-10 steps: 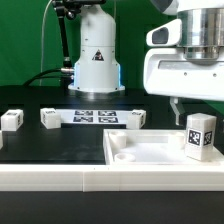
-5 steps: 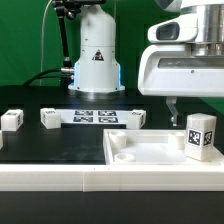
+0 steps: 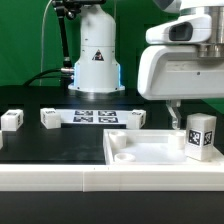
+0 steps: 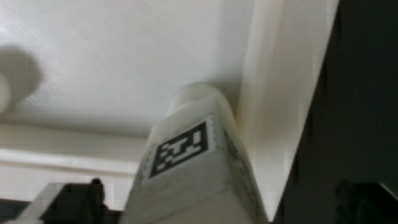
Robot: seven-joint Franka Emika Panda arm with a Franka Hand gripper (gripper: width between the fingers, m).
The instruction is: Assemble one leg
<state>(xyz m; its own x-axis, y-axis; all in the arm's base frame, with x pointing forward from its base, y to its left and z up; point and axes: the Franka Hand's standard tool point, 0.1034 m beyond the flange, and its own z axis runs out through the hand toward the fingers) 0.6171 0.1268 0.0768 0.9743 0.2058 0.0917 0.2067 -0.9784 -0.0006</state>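
The claw (image 4: 222, 204) is spread wide, its fingers (image 4: 80, 200) either side of the leg (image 3: 200, 135) and not touching it. The leg stands upright on the white panel (image 3: 140, 152), in the panel's corner toward the exterior view's right, close to the near edge of the desk (image 3: 50, 145).

Panel (image 3: 155, 148) is bare between the round holders on the exterior view's left and the upright leg (image 3: 200, 136), right by its edge.
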